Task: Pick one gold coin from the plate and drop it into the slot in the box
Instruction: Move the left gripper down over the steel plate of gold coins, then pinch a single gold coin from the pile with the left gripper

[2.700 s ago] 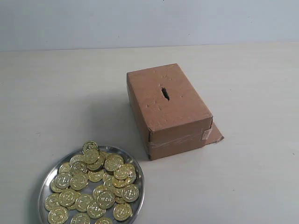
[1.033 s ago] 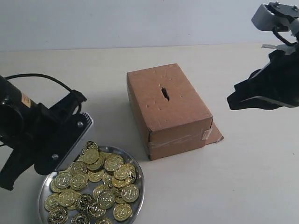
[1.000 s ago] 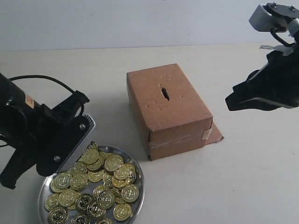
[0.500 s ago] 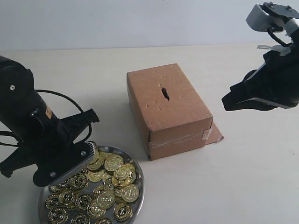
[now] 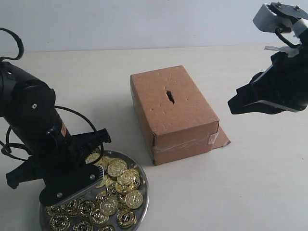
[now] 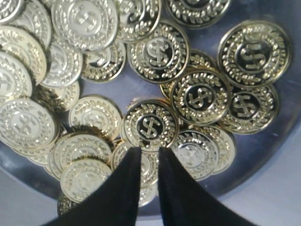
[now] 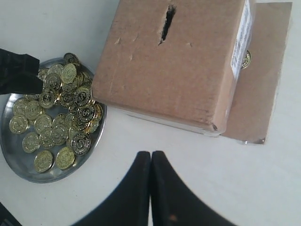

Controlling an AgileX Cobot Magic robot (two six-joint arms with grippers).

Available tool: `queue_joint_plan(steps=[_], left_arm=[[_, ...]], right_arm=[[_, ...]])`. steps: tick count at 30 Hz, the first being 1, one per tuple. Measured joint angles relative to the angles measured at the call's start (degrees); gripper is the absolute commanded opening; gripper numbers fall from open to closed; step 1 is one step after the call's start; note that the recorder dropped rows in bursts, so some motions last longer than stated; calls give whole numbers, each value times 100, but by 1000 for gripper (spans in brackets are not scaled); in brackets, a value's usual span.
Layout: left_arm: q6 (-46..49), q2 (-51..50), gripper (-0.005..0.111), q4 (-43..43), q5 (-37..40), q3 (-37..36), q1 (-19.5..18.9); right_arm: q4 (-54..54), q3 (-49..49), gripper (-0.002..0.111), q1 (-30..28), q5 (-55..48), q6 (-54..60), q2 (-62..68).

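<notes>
Ext view: left tool [image 5: 72, 187] is low over the plate [image 5: 146, 199], which sits on the tabletop [image 5: 250, 192] near the front-left and is heaped w/ gold coins [image 5: 118, 180]. The tips are hidden by the tool body here. The box [image 5: 178, 110] stands just beside the plate, not touching it, slot [image 5: 170, 96] mid top face and clear, flap [image 5: 222, 137] sticking out at its base. Right tool [image 5: 231, 106] hangs in the air off the box's far side, well apart from the plate. Left wrist view: left tool [image 6: 146, 155] has its tips a crack apart w/ nothing between them, right over the pile, one coin [image 6: 150, 125] just past the tips, bare plate [image 6: 277, 136] beyond. Right wrist view: right tool [image 7: 150, 157] is clenched tight and empty, looking down on the box [image 7: 174, 61], slot [image 7: 167, 21], flap [image 7: 263, 75] and plate [image 7: 19, 160]. A small gold spot [image 7: 246, 59] shows at the box's taped end; can't tell what it is. Progress: approx. start. The reach to the plate looks done, but no coin is grasped yet. Left to do: pinch one coin, lift it, carry it to the slot, drop it.
</notes>
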State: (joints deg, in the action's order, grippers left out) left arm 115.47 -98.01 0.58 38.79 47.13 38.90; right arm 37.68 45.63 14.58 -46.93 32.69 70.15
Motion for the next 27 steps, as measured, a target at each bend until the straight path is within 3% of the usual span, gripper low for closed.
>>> queue_joint_plan(steps=[9, 27], left_arm=[[44, -97, 52, -58, 0, 0, 79], [247, -204, 53, -139, -11, 8, 90]], right_arm=[[14, 0, 0, 0, 0, 0, 0], [38, 0, 0, 0, 0, 0, 0]])
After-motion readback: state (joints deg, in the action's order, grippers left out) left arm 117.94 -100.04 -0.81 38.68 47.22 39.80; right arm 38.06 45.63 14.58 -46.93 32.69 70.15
